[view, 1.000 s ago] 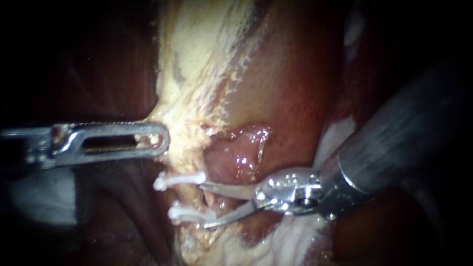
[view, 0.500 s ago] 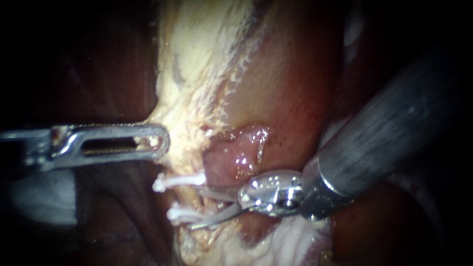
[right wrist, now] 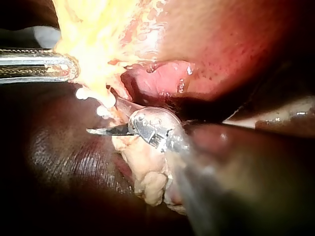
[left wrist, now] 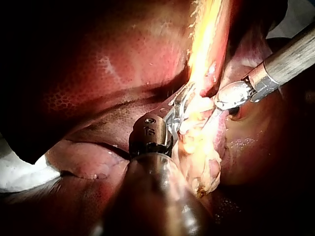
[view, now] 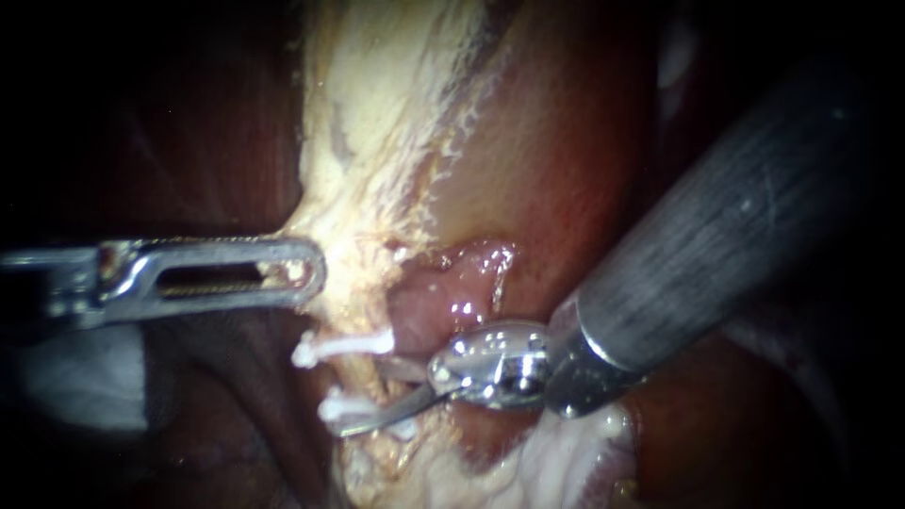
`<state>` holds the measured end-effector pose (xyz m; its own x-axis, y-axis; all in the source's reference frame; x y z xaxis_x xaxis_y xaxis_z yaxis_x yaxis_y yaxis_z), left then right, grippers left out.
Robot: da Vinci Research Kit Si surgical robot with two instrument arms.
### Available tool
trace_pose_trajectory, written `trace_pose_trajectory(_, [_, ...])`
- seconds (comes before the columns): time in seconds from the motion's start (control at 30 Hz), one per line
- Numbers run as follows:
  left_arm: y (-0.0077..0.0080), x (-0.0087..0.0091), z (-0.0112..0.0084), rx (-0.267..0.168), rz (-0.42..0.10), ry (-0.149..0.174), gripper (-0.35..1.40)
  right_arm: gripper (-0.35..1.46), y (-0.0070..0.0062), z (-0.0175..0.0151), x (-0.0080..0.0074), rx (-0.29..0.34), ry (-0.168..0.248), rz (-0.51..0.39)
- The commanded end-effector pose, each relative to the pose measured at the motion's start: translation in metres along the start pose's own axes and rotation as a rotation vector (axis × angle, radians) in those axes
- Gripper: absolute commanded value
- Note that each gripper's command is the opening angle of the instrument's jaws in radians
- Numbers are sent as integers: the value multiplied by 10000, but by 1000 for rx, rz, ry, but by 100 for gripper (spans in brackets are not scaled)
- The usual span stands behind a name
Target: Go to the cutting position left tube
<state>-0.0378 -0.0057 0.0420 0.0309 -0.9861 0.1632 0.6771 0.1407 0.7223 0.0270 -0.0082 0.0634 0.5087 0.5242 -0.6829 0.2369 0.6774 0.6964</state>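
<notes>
A pale tube (view: 366, 382) runs down from the fatty tissue and carries two white clips, an upper clip (view: 341, 346) and a lower clip (view: 341, 407). My right instrument (view: 370, 396) comes in from the upper right. Its two thin blades stand open, one on each side of the tube, between the two clips. In the right wrist view the blades (right wrist: 103, 117) straddle the same pale strand. My left instrument (view: 304, 271) lies level, its slotted jaws shut on the edge of the pale fatty tissue (view: 353, 254). The left wrist view shows these jaws (left wrist: 181, 105) biting that tissue.
The tan-red gallbladder (view: 547, 160) fills the upper right, with a raw pink patch (view: 452, 292) just above the blades. Dark liver (view: 189, 132) lies to the left. White gauze (view: 85, 377) sits under the left shaft.
My right instrument has slid left along the tissue, and its open blades now reach across the tube between the clips. The left instrument has held still.
</notes>
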Motion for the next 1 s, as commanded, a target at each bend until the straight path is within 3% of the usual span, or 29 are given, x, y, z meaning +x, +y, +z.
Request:
trace_pose_trajectory(0.03, [0, 0, 0, 0, 0, 0, -35, 142, 0, 2, 0, 2, 0, -4])
trace_pose_trajectory(0.4, [0, 0, 1, 0, 0, 0, -35, 138, 5, 24, 6, 59, 27, 0])
trace_pose_trajectory(1.0, [-1, 0, 2, -1, -1, -1, -35, 133, 22, 42, 14, 51, 51, 37])
